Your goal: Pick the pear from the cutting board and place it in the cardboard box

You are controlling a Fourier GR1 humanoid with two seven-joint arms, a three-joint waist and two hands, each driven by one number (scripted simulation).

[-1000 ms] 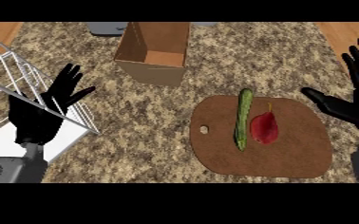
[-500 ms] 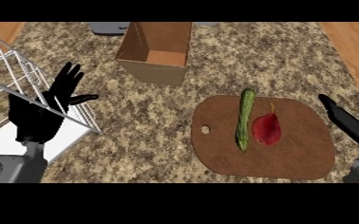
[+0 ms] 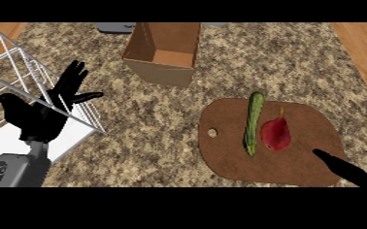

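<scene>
Nearest the viewer, at the lower left, a grey forearm [image 3: 17, 171] rises to the black left hand [image 3: 44, 112], which is held open with its fingers straight, spread and pointing up and has hold of nothing; it shows behind the wires of a white wire rack [image 3: 72, 136] that stands at the left edge of the speckled brown stone counter [image 3: 143, 116]. At the lower right, only a narrow black tip of the right hand [image 3: 341, 168] comes into view over the near right corner of the cutting board [image 3: 229, 155], and whether that hand is open or closed cannot be told; it holds nothing that can be seen. The board is brown wood with rounded corners and a small pale hole near its left edge. On it lies a long green cucumber [image 3: 252, 122], pointing away from the viewer, and just to its right lies the red pear [image 3: 276, 134], stem pointing away, near the right hand's tip but apart from it. Farther back, left of the board and well apart from it, stands the open cardboard box [image 3: 159, 73]. Beyond the box, at the far edge, sits a grey object [image 3: 114, 27], cut off and too partial to name.
</scene>
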